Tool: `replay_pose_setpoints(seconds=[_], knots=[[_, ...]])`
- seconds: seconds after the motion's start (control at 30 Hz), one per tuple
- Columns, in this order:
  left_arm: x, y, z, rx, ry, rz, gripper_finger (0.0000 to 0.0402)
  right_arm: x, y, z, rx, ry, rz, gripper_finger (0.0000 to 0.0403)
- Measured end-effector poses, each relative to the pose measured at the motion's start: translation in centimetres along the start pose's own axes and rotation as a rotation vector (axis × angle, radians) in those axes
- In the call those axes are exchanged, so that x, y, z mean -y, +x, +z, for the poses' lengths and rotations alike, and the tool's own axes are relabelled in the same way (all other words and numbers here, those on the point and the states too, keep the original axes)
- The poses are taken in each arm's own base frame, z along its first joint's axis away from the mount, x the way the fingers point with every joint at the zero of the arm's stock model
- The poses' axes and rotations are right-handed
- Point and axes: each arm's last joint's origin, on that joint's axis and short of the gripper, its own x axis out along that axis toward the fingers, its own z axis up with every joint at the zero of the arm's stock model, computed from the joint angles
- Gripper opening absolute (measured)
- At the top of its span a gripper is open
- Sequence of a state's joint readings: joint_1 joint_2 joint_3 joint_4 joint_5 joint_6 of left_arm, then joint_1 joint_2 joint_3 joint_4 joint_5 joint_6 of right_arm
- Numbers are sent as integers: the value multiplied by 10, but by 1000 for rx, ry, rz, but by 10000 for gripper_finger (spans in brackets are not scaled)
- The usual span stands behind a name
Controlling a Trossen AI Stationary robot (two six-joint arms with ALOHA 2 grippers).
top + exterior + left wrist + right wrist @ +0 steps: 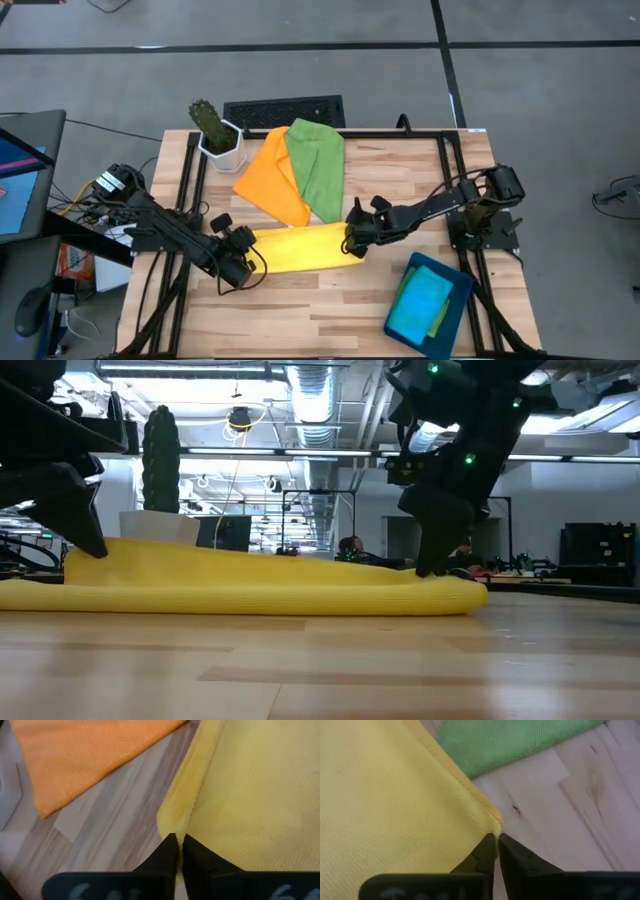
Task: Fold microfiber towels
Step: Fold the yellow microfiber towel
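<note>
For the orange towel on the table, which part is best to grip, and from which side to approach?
Probably the pointed corner of the orange towel nearest the yellow towel. It lies flat on bare wood, free of the green towel that overlaps its far side. Come from above at that near edge, pinching the corner.

The wooden table (300,310) carries a yellow towel (300,250) centrally, orange towel (270,180) and green towel (318,165) toward 12 o'clock, cactus pot (220,140) at 11, teal tray (455,310) at 5.
</note>
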State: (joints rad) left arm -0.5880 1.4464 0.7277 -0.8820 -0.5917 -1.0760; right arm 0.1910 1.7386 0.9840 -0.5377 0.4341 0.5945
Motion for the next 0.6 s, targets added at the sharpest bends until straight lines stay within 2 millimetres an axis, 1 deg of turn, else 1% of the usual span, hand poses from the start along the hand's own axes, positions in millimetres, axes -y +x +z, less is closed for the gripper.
replay_pose_setpoints(seconds=[0.1, 0.3, 0.37, 0.43, 0.5, 0.53, 0.6], knots=[[0, 0, 0, -3, -3, -1, 51, 3, 2, 2, -21, 15, 18, 63], [-1, 0, 0, -5, 11, 3, 148, 8, 5, 5, -31, 12, 19, 109], [-4, -4, 1, -19, 21, 29, 175, 9, 3, 5, -23, -5, 17, 125], [-9, -14, 6, -32, 18, 64, 193, 11, -4, 8, 10, 2, 6, 138], [-17, -28, 10, -8, 4, 101, 202, 15, -15, 11, 64, 21, -7, 147], [-21, -37, 13, 25, -7, 107, 204, 16, -22, 12, 99, 39, -18, 150], [-25, -53, 17, 147, -48, 72, 203, 16, -37, 17, 203, 77, -36, 154]])
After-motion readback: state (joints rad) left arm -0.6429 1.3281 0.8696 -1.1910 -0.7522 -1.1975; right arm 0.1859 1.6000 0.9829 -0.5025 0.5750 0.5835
